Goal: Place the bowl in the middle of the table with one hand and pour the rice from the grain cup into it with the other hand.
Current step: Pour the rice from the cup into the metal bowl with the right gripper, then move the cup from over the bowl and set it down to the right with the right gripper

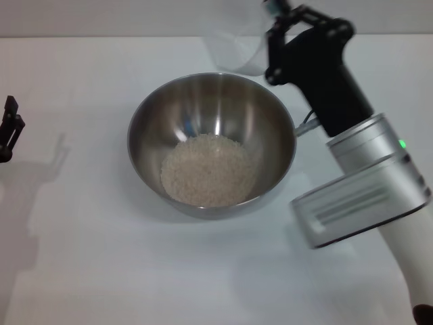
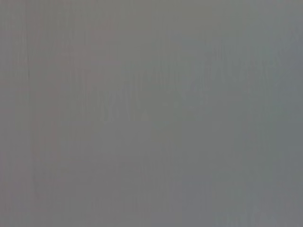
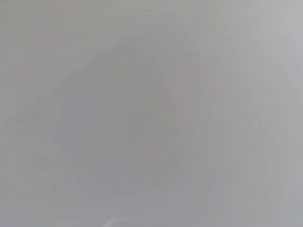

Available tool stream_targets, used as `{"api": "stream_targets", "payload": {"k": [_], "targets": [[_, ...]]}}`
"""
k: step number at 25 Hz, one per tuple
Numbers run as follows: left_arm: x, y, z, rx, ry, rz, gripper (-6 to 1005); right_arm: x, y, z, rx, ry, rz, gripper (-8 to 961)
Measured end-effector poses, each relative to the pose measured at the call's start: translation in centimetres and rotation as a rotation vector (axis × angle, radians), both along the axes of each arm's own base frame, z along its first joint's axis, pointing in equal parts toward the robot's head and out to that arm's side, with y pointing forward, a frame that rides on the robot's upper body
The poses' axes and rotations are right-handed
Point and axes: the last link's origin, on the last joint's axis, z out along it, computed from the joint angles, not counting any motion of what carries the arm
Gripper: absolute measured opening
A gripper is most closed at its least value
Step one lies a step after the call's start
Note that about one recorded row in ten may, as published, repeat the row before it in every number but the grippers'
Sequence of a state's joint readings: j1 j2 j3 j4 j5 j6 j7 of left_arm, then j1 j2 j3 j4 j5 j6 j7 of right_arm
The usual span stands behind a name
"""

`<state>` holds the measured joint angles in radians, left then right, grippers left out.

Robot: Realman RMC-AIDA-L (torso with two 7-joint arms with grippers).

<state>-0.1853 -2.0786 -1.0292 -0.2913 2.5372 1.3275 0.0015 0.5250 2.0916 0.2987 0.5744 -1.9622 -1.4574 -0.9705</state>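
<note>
The steel bowl (image 1: 274,118) stands in the middle of the white table (image 1: 81,257). A round heap of off-white rice (image 1: 210,169) lies in its bottom. My right gripper (image 1: 266,51) is behind the bowl's far right rim, shut on the translucent grain cup (image 1: 233,47). It holds the cup above the table just beyond the rim, and the cup looks empty. The right wrist view shows only a pale blurred shape close up. My left gripper (image 1: 9,128) is at the table's far left edge, well away from the bowl. The left wrist view is plain grey.
My right arm's silver and white forearm (image 1: 358,189) reaches across the right side of the table, next to the bowl. A faint shadow falls on the table at the left.
</note>
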Motion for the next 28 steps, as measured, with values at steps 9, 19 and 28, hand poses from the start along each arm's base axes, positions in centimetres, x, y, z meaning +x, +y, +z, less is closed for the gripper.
{"api": "stream_targets", "payload": {"k": [9, 19, 28], "targets": [[0.1, 0.0, -0.1, -0.004, -0.002, -0.002, 863, 5.8, 1.4, 3.8, -0.181, 0.529, -0.177, 20], [0.1, 0.1, -0.2, -0.009, -0.001, 0.0, 863, 12.0, 1.7, 5.4, -0.193, 0.634, -0.39, 20], [0.2, 0.1, -0.4, -0.02, 0.001, -0.005, 863, 12.5, 3.2, 3.4, -0.296, 0.556, -0.506, 19]]}}
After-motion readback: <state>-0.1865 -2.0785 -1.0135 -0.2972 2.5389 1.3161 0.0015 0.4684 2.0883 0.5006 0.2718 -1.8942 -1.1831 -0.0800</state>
